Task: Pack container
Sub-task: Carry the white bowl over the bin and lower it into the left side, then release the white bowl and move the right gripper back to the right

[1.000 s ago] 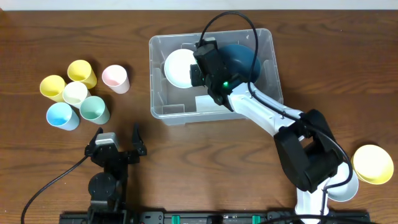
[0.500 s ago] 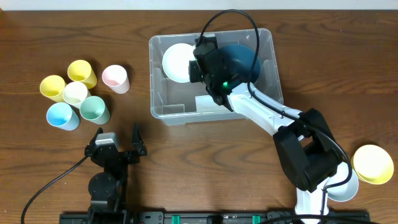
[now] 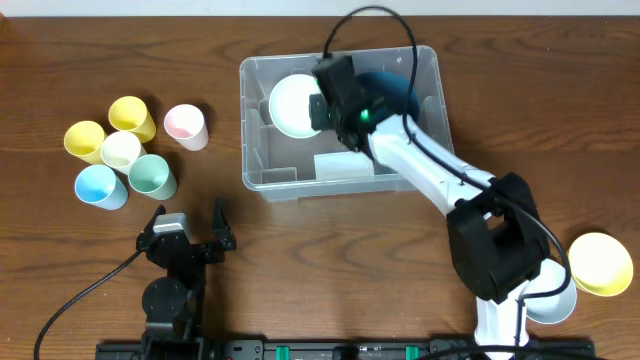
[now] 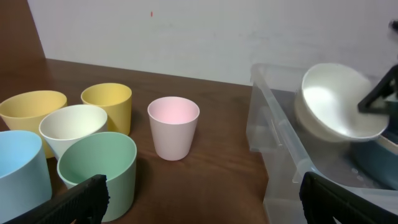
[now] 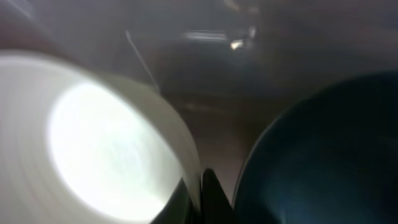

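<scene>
White bowl [image 3: 294, 104] clenched by right end effector [image 5: 198, 194], now nearer container [image 3: 250, 150] far wall, left end effector [image 3: 190, 215] spread

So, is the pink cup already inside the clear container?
No, the pink cup stands on the table, outside and to the left of the container.

The container [image 3: 256, 150] is a large clear rectangular plastic bin with rounded corners and a rimmed edge. It stands upright and open-topped on the wooden surface [image 3: 300, 260]. A dark blue bowl [image 3: 395, 90] lies at one end, and a white bowl [image 3: 295, 103] tilts at the other.
</scene>
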